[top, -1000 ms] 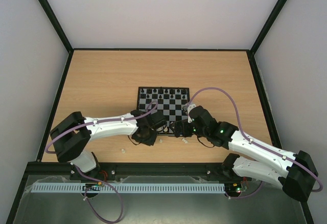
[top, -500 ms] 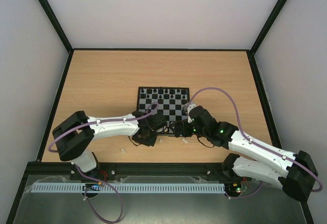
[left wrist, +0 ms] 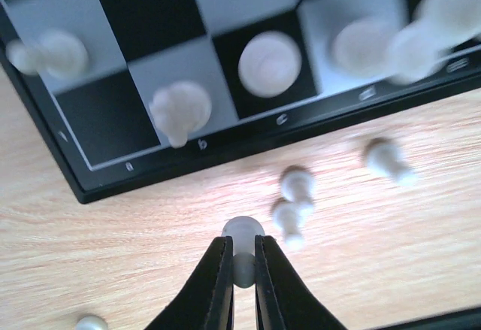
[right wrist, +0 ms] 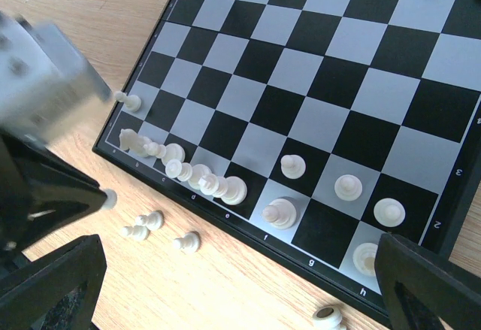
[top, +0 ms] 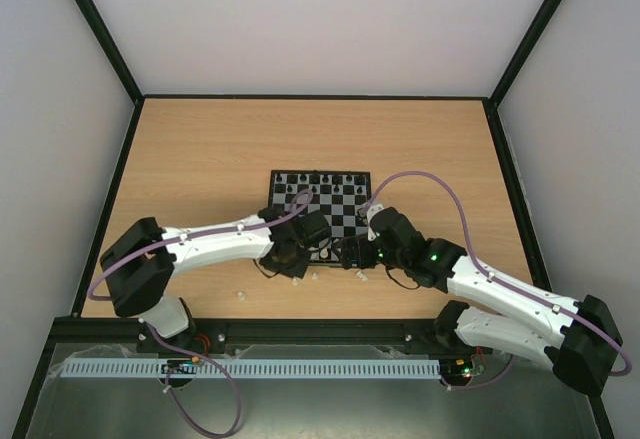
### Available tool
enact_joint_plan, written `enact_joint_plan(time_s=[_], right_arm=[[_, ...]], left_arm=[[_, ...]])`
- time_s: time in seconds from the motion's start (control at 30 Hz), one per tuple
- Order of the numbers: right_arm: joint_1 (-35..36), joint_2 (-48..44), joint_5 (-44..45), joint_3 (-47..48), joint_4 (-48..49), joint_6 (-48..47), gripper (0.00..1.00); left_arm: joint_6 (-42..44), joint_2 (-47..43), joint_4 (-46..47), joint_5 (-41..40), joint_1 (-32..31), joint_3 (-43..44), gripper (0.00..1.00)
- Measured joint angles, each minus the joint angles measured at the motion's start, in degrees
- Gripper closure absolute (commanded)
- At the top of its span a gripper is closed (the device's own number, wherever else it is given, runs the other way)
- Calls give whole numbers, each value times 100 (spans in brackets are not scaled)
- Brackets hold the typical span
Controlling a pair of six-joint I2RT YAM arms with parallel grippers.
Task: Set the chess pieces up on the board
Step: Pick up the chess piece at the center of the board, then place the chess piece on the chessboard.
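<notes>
Your left jaws clamp a pawn (left wrist: 242, 232), right jaws gape; loose pawns (left wrist: 298, 184) beyond them await the part-filled board (left wrist: 143, 7).

Light wood worktop (top: 200, 159), black frame. Board (top: 343, 207) lies flat near centre. Three loose white pieces (right wrist: 186, 242) on the wood just off the board's 6 o'clock edge. Two more pieces (right wrist: 327, 316) off its 5 o'clock corner. Stray white piece (top: 240, 294) at 7 o'clock, well apart.
</notes>
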Motion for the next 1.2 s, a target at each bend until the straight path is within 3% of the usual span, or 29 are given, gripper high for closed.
enact_joint_plan(time_s=[0.37, 0.73, 1.2], right_arm=[[0, -13, 2, 0, 0, 0, 1], [0, -13, 2, 0, 0, 0, 1], [0, -13, 2, 0, 0, 0, 1]], left_arm=[[719, -20, -592, -341, 754, 1335, 94], [1224, 651, -501, -354, 1049, 1366, 92], [1344, 892, 7, -184, 1147, 1130, 89]])
